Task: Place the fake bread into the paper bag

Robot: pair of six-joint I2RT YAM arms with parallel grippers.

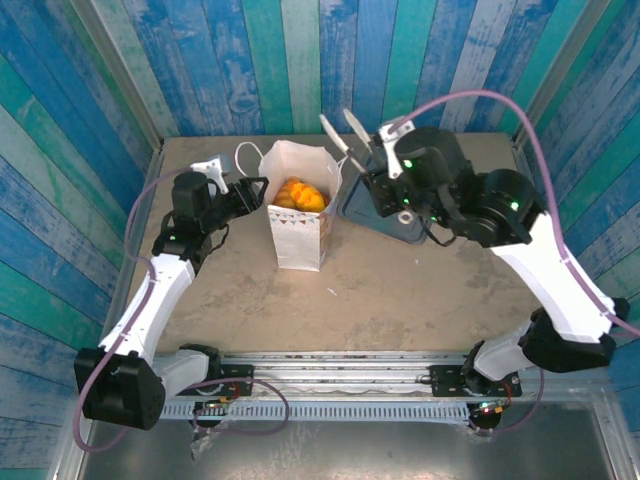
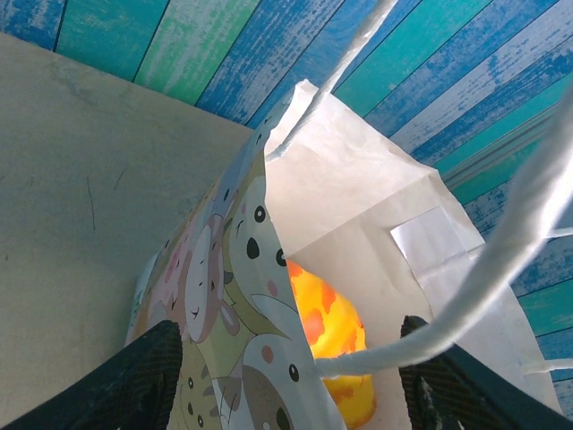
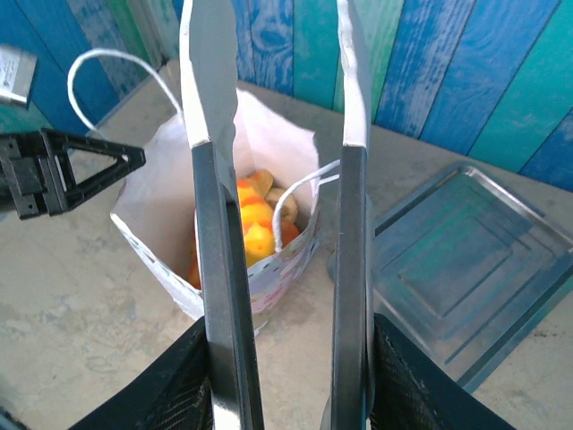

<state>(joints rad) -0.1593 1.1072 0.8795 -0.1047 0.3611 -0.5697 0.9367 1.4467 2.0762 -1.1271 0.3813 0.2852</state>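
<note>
Straddling the left wall of the paper bag (image 1: pixel 297 235), at the bag's 9 o'clock, the left claw (image 1: pixel 254 192) is released. Its jaws stand wide either side of the printed panel and a cord handle (image 2: pixel 501 260). Neither pad seems to press the paper, though the wrist view crops the tips, so not certain. It is probably there to steady the bag and keep the mouth wide. The bag is upright mid-worktop (image 1: pixel 400 290), with the fake bread (image 1: pixel 300 195) piled inside and yellow-orange pieces visible through the open top. The right claw (image 3: pixel 285 358) is clenched on the tongs (image 3: pixel 215 224), gripping both arms low down. The tong tips are parted and empty, raised at the bag's 1 o'clock, off the rim. The tray (image 3: pixel 457 269) lies flat at the bag's 3 o'clock, its visible part bare metal. Judgement: loading looks nearly or fully done.
</note>
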